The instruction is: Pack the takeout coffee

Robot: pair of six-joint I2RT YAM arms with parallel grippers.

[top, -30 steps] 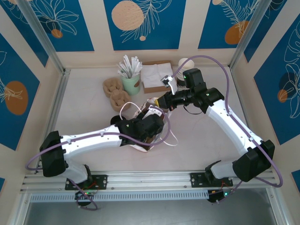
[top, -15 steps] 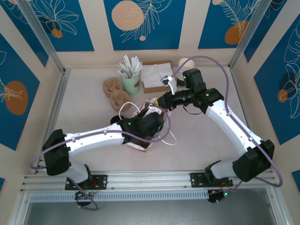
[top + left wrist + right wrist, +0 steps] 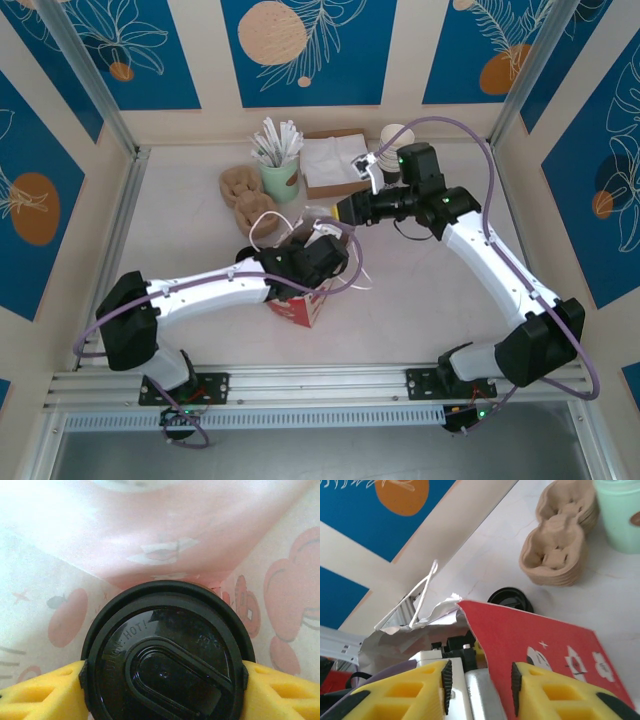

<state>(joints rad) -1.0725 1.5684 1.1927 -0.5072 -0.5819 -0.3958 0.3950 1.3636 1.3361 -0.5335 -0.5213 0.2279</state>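
Observation:
The takeout coffee (image 3: 167,650) shows its round black lid from above, deep inside the red-and-white bag (image 3: 296,306). The bag's pale inner walls surround the cup. My left gripper (image 3: 162,680) is shut on the cup, a yellow finger (image 3: 40,692) pressed against each side of the lid. In the top view that gripper (image 3: 318,258) reaches into the bag's open mouth. My right gripper (image 3: 480,682) is open at the bag's rim, and the red wall (image 3: 545,635) passes loosely between its pads. From above, the right gripper (image 3: 342,212) hovers just behind the bag's white handles.
A stack of brown cup carriers (image 3: 243,195) lies behind the bag, with a green cup of stirrers (image 3: 280,175), a napkin box (image 3: 330,165) and pale cups (image 3: 393,135) along the back. A low stack of black lids (image 3: 510,599) sits beside the bag.
The right jaws have opened off the bag's rim. The left arm has pushed further into the bag with the cup, and the bag has shifted left and stands more upright.

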